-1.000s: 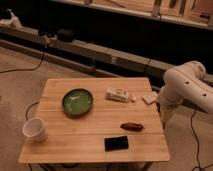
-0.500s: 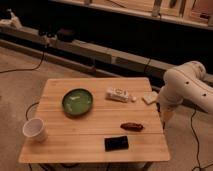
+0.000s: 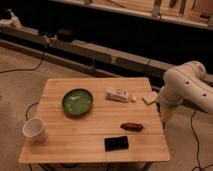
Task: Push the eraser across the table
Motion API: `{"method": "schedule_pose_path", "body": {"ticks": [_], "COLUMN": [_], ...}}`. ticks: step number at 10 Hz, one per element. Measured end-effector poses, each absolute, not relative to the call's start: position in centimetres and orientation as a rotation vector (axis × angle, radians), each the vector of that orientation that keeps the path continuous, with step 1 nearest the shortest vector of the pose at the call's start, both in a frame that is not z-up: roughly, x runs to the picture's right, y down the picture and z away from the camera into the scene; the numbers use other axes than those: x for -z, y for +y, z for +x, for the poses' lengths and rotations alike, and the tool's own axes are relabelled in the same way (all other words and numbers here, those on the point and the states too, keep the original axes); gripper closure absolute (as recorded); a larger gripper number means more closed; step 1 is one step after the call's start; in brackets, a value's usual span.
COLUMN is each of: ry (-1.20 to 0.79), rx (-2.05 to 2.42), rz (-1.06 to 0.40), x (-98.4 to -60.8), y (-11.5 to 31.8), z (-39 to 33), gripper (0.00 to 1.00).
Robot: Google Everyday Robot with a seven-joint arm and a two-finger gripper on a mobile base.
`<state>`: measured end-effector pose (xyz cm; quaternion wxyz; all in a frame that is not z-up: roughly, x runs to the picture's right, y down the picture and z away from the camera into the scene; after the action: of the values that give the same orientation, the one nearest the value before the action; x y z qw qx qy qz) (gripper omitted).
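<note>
Flat black rectangular eraser (image 3: 116,143) lying near front edge of light wooden slatted table (image 3: 100,127), slightly skewed. Two-finger gripper (image 3: 163,116) just off right edge, fingers apart, empty.

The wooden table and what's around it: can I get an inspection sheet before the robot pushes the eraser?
Surface: table, light wooden slats.
Job's things: eraser, flat and black, lying near the front edge, nothing touching it.
Clutter: green bowl; white cup at the left front; white box; pale block near the right edge; reddish-brown oblong just behind the eraser.
Grippers: gripper raised beside the table's right edge, jaws open, well apart from the eraser.
Cables: black cable on the floor at left; another at right.
Surroundings: long ledge behind the table.
</note>
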<state>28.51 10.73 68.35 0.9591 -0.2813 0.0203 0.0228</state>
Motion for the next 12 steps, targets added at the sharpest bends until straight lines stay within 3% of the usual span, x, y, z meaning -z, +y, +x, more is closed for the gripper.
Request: {"method": "schedule_pose_path", "body": {"ticks": [8, 9, 12], "ry": [-0.035, -0.079, -0.139], "rx": [-0.057, -0.060, -0.036], "rz": [-0.601, -0.618, -0.665], "x": [-68.4, -68.3, -68.4], "y": [12.4, 13.7, 18.3], "z": [26.1, 24.4, 21.1], "gripper": [0.35, 0.40, 0.70]}}
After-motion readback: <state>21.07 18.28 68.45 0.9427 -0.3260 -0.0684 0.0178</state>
